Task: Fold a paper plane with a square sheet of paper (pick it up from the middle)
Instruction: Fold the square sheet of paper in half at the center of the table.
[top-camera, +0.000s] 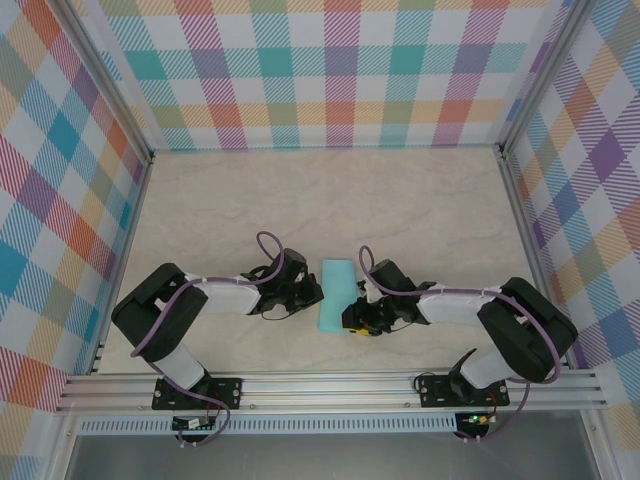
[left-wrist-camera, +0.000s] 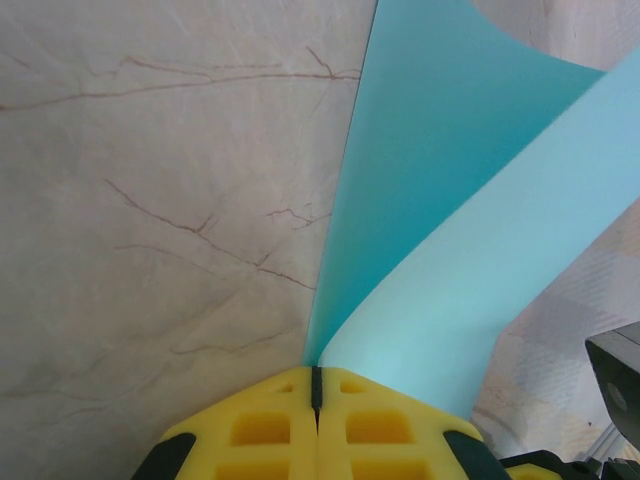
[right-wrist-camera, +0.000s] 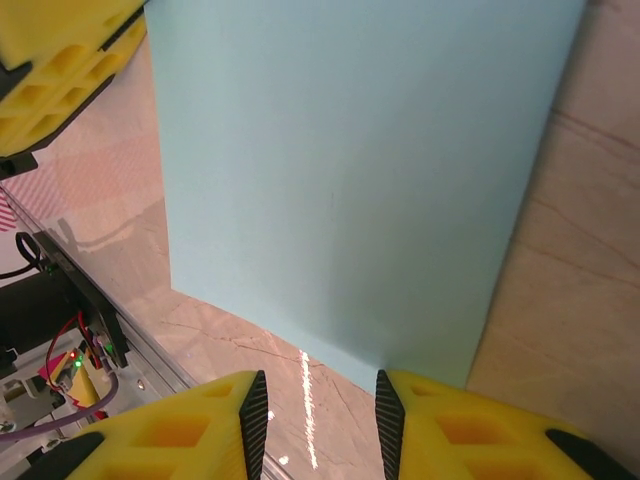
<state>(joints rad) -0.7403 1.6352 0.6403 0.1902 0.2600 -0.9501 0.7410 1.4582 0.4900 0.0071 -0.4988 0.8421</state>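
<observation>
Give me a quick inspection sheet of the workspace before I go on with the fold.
Surface: pale marbled tabletop, carrying just the paper.
Job's things: square sheet of paper between the arms, bent over on itself in a curve; no finished plane yet.
Clutter: nothing seen.
End effectors: left end effector shut on the sheet's edge; right end effector open, with the paper's edge just ahead of its fingertips, not between them.
Cables: purple cables loop along both arms, off the paper.
Surroundings: plaid walls on three sides; aluminium rail along the near edge.
</observation>
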